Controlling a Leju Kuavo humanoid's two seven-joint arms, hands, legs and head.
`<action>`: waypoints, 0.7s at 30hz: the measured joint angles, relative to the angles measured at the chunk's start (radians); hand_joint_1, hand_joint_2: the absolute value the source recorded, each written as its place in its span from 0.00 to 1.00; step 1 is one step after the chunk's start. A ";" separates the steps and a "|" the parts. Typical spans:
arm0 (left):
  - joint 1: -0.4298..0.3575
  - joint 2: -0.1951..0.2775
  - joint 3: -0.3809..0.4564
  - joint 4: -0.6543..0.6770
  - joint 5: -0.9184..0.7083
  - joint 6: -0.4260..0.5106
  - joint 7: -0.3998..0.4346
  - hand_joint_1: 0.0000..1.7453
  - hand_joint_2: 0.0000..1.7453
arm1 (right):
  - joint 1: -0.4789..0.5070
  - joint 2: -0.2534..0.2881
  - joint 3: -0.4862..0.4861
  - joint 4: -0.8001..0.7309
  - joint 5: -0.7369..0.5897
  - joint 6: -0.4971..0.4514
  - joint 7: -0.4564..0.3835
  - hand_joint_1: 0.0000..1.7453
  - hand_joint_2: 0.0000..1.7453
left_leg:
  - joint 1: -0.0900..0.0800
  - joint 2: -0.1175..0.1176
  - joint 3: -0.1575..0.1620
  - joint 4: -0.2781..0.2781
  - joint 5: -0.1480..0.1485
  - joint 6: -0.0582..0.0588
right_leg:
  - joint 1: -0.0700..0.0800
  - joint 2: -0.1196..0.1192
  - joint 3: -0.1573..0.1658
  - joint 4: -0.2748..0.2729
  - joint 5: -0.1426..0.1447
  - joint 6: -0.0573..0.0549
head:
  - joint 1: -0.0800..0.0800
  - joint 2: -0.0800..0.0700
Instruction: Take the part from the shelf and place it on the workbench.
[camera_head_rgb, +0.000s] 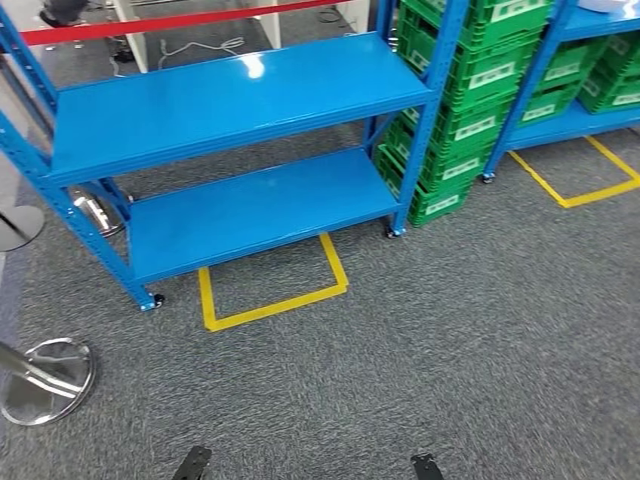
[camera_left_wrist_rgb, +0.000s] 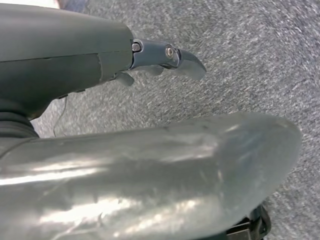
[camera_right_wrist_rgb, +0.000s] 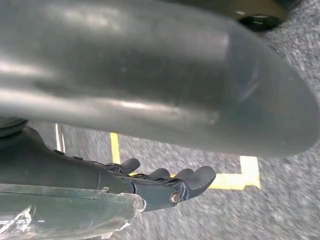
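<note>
Both hands, left hand (camera_left_wrist_rgb: 166, 57) and right hand (camera_right_wrist_rgb: 170, 185), are hanging released; the robot is risking bumping the blue shelf (camera_head_rgb: 241, 100) while walking.

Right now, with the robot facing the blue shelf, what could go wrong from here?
1. Both visible boards of the blue shelf are bare and no part shows, so the robot may reach at the wrong place.
2. The chrome stanchion base stands low and close on the robot's left; a step that way could catch it.
3. The green crates are stacked right beside the shelf's right post; a wide right arm swing might clip them.
</note>
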 joint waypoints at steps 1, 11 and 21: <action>-0.001 0.000 0.000 0.000 0.000 0.000 0.001 0.00 0.00 | -0.001 0.000 0.000 0.000 0.000 0.000 0.000 0.00 0.00 | 0.000 -0.012 -0.002 0.003 -0.001 -0.006 | -0.004 0.020 0.026 -0.055 0.019 -0.001 | 0.000 0.000; 0.000 0.006 0.001 0.000 -0.002 -0.001 0.003 0.00 0.00 | -0.001 0.001 0.000 0.000 0.002 0.001 0.002 0.00 0.00 | 0.002 0.064 -0.146 0.268 -0.126 -0.052 | 0.002 -0.049 0.047 -0.108 0.031 -0.051 | -0.014 0.000; -0.001 0.010 0.002 0.000 -0.010 0.001 0.002 0.00 0.00 | -0.010 0.002 0.000 0.000 0.002 0.002 0.002 0.00 0.00 | -0.010 0.117 -0.006 -0.002 -0.003 -0.010 | 0.016 -0.130 0.065 -0.106 0.009 -0.019 | -0.014 0.000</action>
